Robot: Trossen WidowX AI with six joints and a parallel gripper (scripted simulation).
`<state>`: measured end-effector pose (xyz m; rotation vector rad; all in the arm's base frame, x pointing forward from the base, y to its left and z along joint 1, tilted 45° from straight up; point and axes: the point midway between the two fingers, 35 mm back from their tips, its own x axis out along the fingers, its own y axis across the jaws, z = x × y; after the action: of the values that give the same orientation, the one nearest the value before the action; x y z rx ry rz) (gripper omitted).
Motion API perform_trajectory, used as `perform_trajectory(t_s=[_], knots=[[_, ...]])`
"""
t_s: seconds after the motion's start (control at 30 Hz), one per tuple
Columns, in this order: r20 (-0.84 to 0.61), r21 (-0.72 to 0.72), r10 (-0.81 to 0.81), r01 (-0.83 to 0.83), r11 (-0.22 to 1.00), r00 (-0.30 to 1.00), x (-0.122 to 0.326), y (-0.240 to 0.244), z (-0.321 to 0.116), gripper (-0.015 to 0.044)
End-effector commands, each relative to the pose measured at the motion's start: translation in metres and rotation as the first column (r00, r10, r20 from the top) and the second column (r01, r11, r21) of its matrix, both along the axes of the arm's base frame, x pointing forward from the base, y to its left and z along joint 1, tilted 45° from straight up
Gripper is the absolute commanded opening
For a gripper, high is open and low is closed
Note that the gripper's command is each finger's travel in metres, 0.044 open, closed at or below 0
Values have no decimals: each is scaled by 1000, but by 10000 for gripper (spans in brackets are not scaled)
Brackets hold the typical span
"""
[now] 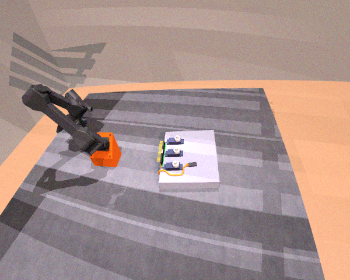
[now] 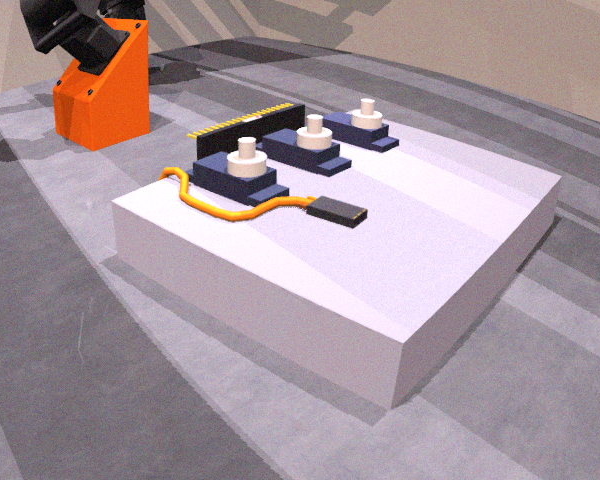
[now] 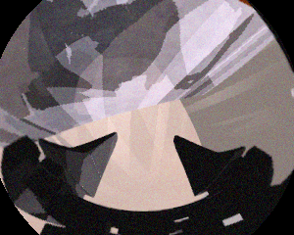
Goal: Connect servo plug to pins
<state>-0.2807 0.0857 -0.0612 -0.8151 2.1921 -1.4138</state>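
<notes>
The dark flat plug (image 1: pixel 192 164) (image 2: pixel 336 210) lies on top of the white holder (image 1: pixel 206 174) (image 2: pixel 259 310), its free end facing away from the pin row. Its orange lead (image 1: pixel 177 174) (image 2: pixel 233 215) curves past the nearest servo motor (image 1: pixel 170 166) (image 2: pixel 220 173) to the holder's edge. A row of yellow pins (image 1: pixel 159 151) (image 2: pixel 238 121) sticks out on the arm's side; the band and dot are too small to make out. My gripper (image 3: pixel 146 136) is open and empty, far from the plug, with the arm folded back near its base. The plug's holes cannot be made out.
Two more blue servo motors (image 1: pixel 174 152) (image 1: pixel 175 140) with white hubs stand beside the first, behind the black pin header (image 2: pixel 248 126). The orange arm base (image 1: pixel 105 158) (image 2: pixel 119 103) stands across from the pin row. Everything rests on a grey mat (image 1: pixel 169 217).
</notes>
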Motion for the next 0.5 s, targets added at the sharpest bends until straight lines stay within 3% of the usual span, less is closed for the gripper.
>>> perform_trajectory(t_s=[0.0, 0.33, 0.47], knots=[[1, 1, -2, 2, 1000, 1000, 0, 0, 0, 374], [-15, 72, -29, 30, 997, 999, -1, 8, -2, 115], [-22, 107, -44, 46, 993, 999, -2, 13, -2, 115]])
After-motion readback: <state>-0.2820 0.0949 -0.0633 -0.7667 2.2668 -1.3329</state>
